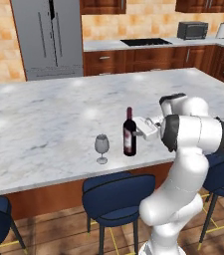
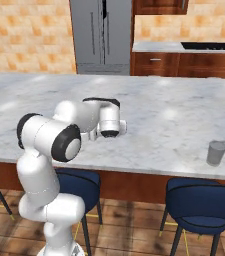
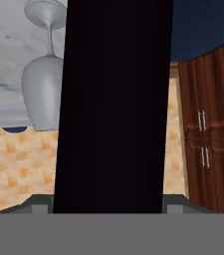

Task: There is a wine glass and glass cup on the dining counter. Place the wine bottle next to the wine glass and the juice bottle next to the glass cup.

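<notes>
Standing upright on white-grey marbled dining counter (image 1: 44, 119), tall dark glass wine bottle (image 1: 129, 133) sits just beside clear stemmed wine glass (image 1: 101, 147). Gripper (image 1: 139, 128) at bottle's body; grip state cannot tell. Judged: glass, heavy, slick, top-heavy; hold mid-body.

The wine bottle (image 1: 129, 133) stands upright on the desk (image 1: 44, 119), near its front edge. The wine glass (image 1: 101, 147) stands just left of it, also upright, the two close but apart. The glass cup (image 2: 216, 153) sits well apart to the right, near the same front edge. Stools (image 1: 117, 196) line the floor before the desk. Behind it, a fridge (image 1: 49, 37) stands against the wall, with a worktop (image 1: 158, 44) to its right.
</notes>
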Tool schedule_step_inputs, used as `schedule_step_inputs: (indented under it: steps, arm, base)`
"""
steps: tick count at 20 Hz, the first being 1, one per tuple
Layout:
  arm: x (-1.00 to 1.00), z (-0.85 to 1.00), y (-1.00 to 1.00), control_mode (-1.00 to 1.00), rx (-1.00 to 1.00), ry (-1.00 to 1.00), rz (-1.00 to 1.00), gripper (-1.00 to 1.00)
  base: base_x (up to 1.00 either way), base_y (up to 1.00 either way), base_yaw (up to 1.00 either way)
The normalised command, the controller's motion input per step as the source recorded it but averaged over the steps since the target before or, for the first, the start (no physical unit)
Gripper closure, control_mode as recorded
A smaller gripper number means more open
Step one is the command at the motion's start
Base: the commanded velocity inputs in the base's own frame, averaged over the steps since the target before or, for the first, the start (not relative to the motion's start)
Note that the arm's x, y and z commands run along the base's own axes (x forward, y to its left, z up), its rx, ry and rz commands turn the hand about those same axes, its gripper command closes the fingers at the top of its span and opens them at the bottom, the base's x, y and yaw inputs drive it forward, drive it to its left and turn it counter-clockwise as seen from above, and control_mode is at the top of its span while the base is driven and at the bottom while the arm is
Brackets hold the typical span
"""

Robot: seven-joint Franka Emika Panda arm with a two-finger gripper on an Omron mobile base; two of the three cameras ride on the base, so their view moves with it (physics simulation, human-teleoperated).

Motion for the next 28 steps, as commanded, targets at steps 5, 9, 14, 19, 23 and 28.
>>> schedule_step_inputs:
  steps: [5,9,14,19,23,28]
  arm:
    - [0.23,-0.33,0.14,-1.0,0.0,-0.03,0.0,1.0]
    - [0.16,-0.14,0.22,-1.0,0.0,-0.11,0.0,1.0]
    - [0.08,-0.24,0.18,-1.0,0.0,-0.13,0.0,1.0]
    - [0.1,-0.32,0.0,-1.0,0.0,-0.07,0.0,1.0]
    - [0.15,-0.2,0.0,-1.0,0.0,-0.11,0.0,1.0]
    - [0.18,-0.18,0.03,-1.0,0.0,-0.1,0.0,1.0]
  base:
    - [0.0,0.0,0.0]
    - [0.0,0.0,0.0]
    - [0.0,0.0,0.0]
    - [0.0,0.0,0.0]
    - [0.0,0.0,0.0]
    - [0.0,0.0,0.0]
